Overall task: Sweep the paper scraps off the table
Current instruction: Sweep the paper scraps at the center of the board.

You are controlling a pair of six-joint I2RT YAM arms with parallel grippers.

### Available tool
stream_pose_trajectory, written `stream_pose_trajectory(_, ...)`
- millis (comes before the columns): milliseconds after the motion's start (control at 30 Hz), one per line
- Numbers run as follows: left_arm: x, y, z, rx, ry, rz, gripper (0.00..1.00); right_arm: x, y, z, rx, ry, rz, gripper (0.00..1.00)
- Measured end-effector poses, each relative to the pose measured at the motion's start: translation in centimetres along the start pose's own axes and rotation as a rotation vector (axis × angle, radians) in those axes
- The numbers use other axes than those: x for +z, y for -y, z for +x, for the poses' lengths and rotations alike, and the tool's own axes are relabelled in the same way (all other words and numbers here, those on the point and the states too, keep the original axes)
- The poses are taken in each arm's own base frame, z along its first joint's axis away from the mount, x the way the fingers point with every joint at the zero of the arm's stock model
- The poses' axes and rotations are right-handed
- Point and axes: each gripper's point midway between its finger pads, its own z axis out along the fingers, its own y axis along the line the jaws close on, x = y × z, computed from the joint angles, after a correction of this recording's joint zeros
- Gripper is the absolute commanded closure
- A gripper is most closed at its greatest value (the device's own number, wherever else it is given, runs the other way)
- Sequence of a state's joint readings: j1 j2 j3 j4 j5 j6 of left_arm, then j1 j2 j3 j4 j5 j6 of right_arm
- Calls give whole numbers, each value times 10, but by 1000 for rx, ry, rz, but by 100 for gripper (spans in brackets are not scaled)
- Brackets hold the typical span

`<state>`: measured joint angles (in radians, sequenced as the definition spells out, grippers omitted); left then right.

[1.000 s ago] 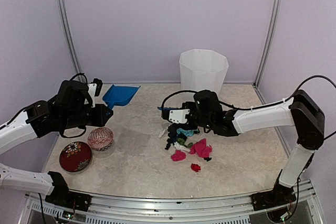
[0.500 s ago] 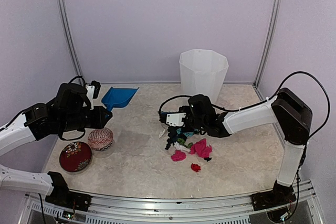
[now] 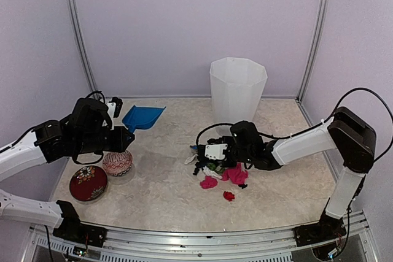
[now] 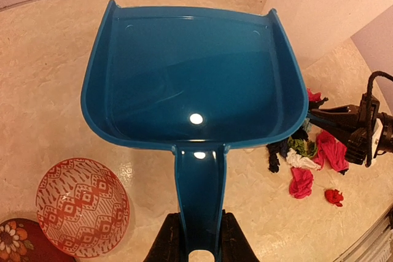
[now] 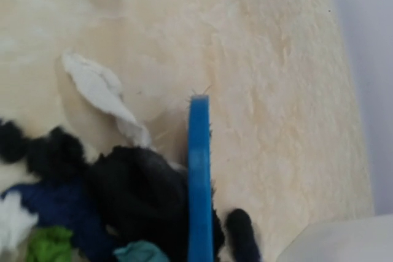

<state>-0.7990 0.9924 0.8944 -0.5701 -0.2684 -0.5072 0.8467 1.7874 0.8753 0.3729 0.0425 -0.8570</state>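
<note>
The paper scraps point(image 3: 222, 171) lie in a pink, black, green and white heap on the table point(image 3: 159, 194), with one red scrap point(image 3: 228, 196) nearer. My right gripper point(image 3: 213, 151) is low at the heap's far left edge, shut on the blue brush point(image 5: 199, 170), whose spine rests against black scraps point(image 5: 132, 191) beside a white scrap point(image 5: 101, 90). Its fingers are out of the right wrist view. My left gripper point(image 4: 199, 246) is shut on the handle of the blue dustpan point(image 4: 193, 72), held above the table left of the scraps point(image 4: 307, 164). From above, the dustpan point(image 3: 143, 116) points to the far right.
A tall white bin point(image 3: 237, 87) stands at the back, just behind the heap. A red-patterned bowl point(image 3: 117, 162) and a dark red flowered dish point(image 3: 88, 182) sit under my left arm at the near left. Walls and metal posts close the table's sides.
My right gripper moved the brush nearer and slightly right, down onto the heap's edge. My left gripper carried the dustpan a little to the right.
</note>
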Motion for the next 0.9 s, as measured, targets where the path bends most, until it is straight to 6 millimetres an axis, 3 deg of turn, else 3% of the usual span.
stream_pose_trajectory(200, 9, 11, 15, 32, -46, 19, 100, -25, -15, 0, 43, 8, -44, 100)
stream_pose_trajectory(367, 13, 30, 33, 65, -91, 48, 100, -50, -16, -13, 69, 20, -39, 100)
stream_pose_trajectory(667, 4, 55, 77, 137, -148, 77, 100, -102, 33, -33, 143, 33, 115, 100)
stream_pose_trajectory(900, -2, 63, 107, 165, -194, 74, 100, -126, 53, -30, 179, 6, 193, 100)
